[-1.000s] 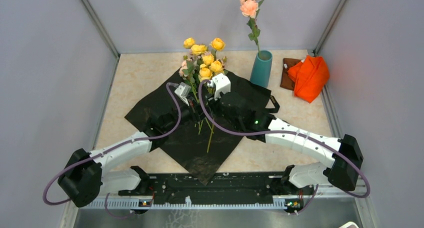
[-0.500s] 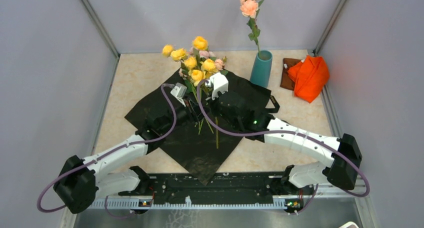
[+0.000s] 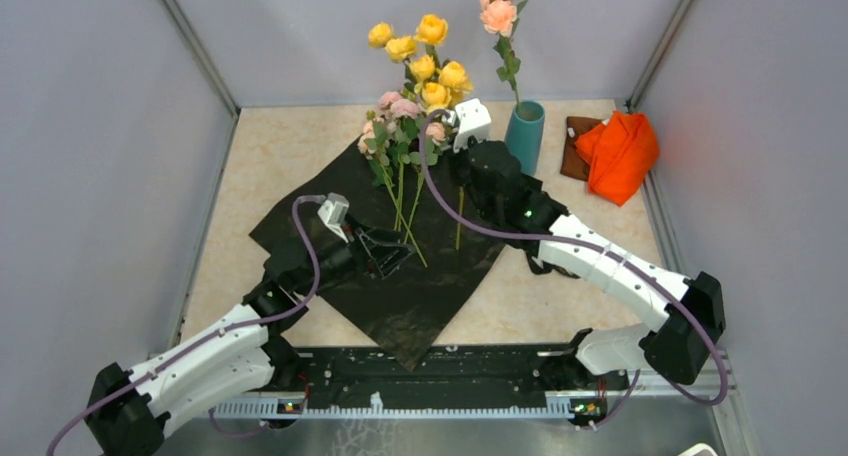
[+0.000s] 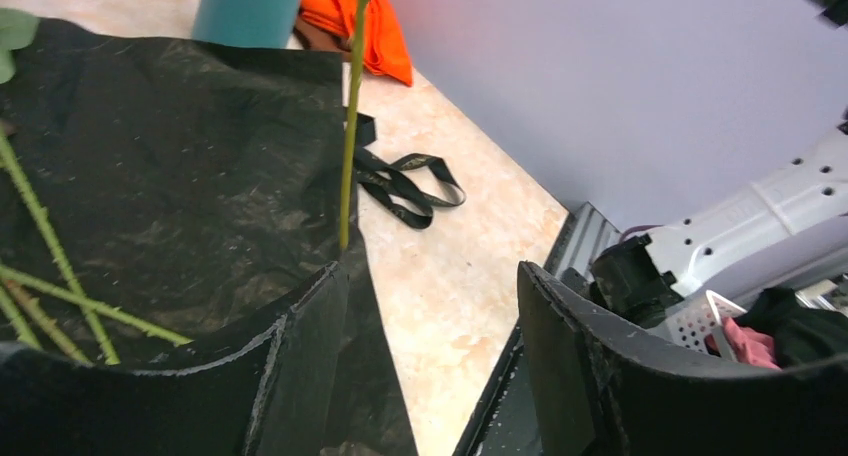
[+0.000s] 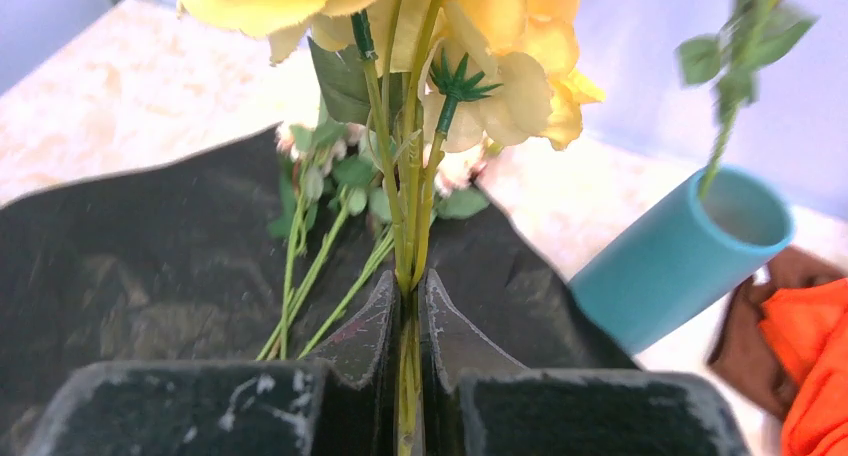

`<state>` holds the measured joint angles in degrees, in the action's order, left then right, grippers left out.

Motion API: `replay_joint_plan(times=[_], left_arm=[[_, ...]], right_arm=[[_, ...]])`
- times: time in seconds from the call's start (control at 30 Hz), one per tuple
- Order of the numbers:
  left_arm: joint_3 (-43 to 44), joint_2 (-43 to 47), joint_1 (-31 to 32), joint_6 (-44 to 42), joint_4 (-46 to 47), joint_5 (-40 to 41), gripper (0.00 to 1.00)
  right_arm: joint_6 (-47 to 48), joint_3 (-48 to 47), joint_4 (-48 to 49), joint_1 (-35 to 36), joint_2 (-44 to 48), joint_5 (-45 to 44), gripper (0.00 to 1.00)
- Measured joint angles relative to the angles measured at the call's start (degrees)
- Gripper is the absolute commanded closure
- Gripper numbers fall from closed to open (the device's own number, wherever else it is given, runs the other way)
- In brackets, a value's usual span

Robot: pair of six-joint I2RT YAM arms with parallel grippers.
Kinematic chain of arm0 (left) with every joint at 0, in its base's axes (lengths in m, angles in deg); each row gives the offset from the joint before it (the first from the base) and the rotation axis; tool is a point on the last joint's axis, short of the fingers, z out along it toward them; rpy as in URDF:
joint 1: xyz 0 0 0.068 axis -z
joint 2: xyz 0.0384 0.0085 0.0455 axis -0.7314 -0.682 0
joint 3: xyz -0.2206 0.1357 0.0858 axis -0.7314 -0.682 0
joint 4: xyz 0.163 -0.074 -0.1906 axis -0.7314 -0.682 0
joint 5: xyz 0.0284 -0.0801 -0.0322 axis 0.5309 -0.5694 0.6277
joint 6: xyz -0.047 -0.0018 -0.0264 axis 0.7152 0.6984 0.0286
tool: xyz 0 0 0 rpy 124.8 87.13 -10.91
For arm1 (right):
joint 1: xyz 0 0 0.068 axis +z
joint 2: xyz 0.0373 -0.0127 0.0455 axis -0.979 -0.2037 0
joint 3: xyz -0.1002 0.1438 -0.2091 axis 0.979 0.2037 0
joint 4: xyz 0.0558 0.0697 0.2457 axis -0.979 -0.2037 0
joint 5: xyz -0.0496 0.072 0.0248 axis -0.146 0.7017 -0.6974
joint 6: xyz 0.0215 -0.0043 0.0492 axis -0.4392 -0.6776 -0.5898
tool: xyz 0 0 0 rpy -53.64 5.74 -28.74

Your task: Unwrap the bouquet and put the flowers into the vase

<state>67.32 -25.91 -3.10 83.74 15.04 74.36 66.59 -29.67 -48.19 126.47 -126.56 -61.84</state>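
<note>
Top view: bright, even, diffuse light from above. Walls read pale, with no hard shadows. The arms cast only faint, soft shade on the wrapping sheet (image 3: 400, 311). Metal strip (image 3: 420, 438) at 6 o'clock shows dull glare. Focus sharp throughout.

Left wrist view: sheet carries a speckled sheen. Orange cloth (image 4: 375, 26) at 12 o'clock is soft.

Right wrist view: flowers (image 5: 500, 86) at 12 o'clock very close, blurred, yellow nearly washed out. Vase (image 5: 670, 266) at 3 o'clock soft-edged. Leaf sprig (image 5: 745, 46) at 1 o'clock smeared.
</note>
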Motion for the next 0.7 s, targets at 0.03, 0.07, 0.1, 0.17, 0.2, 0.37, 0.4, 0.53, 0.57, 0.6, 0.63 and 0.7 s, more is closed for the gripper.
replay_joint_plan(times=[0.03,0.07,0.1,0.17,0.2,0.37,0.4,0.53,0.57,0.6,0.63,0.7], left_arm=[[-0.5,1.1,0.0,-0.2,-1.1,0.7,0.31],[-0.7,1.8,0.0,-0.3,-2.2,1.4,0.31],[-0.9,2.3,0.0,-0.5,-3.2,2.0,0.32],[-1.2,2.8,0.1,-0.7,-4.7,3.0,0.32],[-1.4,2.8,0.1,-0.9,-5.2,3.3,0.32],[-2.4,1.7,0.1,-1.6,-6.4,4.3,0.32],[-2.5,1.0,0.1,-1.7,-6.4,4.4,0.32],[-2.5,-1.6,0.1,-1.9,-6.4,4.4,0.33],[-2.5,-2.1,0.1,-1.9,-6.4,4.3,0.33],[-2.5,-2.5,0.1,-1.9,-6.4,4.3,0.33],[-2.5,-2.7,0.1,-1.9,-6.5,4.3,0.33],[-2.5,-2.7,0.1,-1.9,-6.9,4.3,0.33]], right_arm=[[1.2,-0.8,1.2,-0.6,0.0,-0.5,1.00],[2.3,-1.4,2.2,-1.1,0.0,-1.0,1.00],[3.2,-1.8,3.1,-1.6,0.0,-1.3,1.00],[5.8,-2.7,5.7,-3.0,0.1,-2.0,1.00],[7.4,-3.1,7.3,-4.0,0.1,-2.3,1.00],[13.9,-5.9,13.2,-8.2,0.2,-3.1,1.00],[14.8,-6.4,14.2,-8.8,0.1,-3.2,1.00],[18.6,-8.6,19.9,-11.5,-1.1,-3.1,1.00],[19.4,-8.9,21.2,-12.2,-1.6,-3.1,1.00],[20.2,-9.2,22.6,-13.1,-2.1,-3.0,1.00],[20.7,-9.4,23.4,-13.8,-2.6,-2.9,1.00],[21.3,-10.0,24.6,-15.8,-4.0,-2.2,1.00]])
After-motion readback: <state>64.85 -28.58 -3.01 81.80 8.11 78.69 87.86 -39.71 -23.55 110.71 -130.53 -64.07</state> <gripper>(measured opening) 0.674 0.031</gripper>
